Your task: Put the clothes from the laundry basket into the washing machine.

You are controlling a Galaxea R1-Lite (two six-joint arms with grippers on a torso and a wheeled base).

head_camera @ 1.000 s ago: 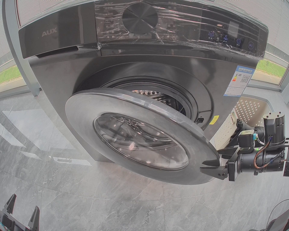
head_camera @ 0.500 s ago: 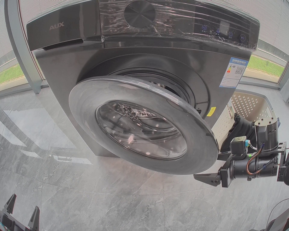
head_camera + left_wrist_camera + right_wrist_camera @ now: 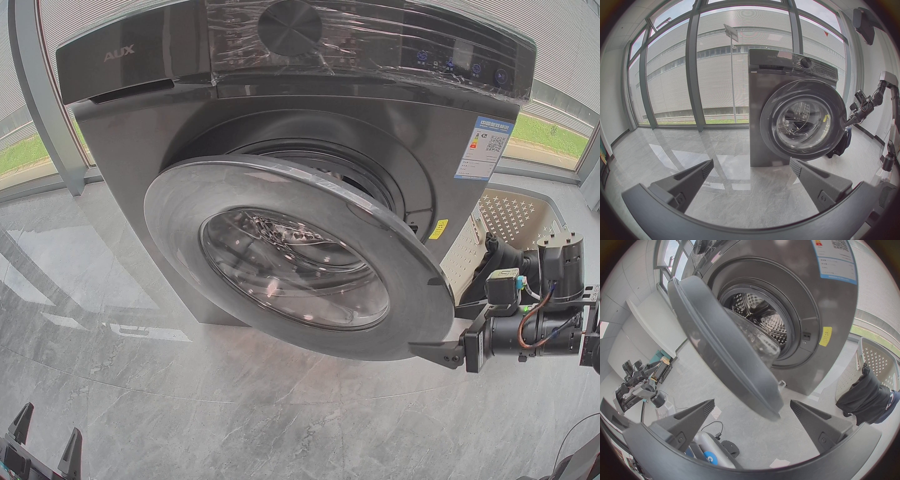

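The grey washing machine (image 3: 156, 125) stands ahead with its round glass door (image 3: 294, 262) swung partly open, and the steel drum (image 3: 762, 315) shows behind it. My right gripper (image 3: 437, 331) is open at the door's lower right rim (image 3: 768, 402), which lies between its fingers. To the right of the machine stands a white perforated laundry basket (image 3: 525, 215) with dark clothes (image 3: 500, 256) draped over its near edge (image 3: 868, 393). My left gripper (image 3: 44, 437) hangs low at the near left, open and holding nothing, far from the machine (image 3: 793, 109).
Glossy grey tiles (image 3: 250, 412) stretch out in front of the machine. Tall windows (image 3: 718, 68) lie behind and to its left. My own left arm and base show beyond the door, with a cable (image 3: 709, 427) on the floor.
The head camera has shifted, so the machine sits a little differently in view. My right gripper dipped below the door's rim half a second ago and is back up at it now.
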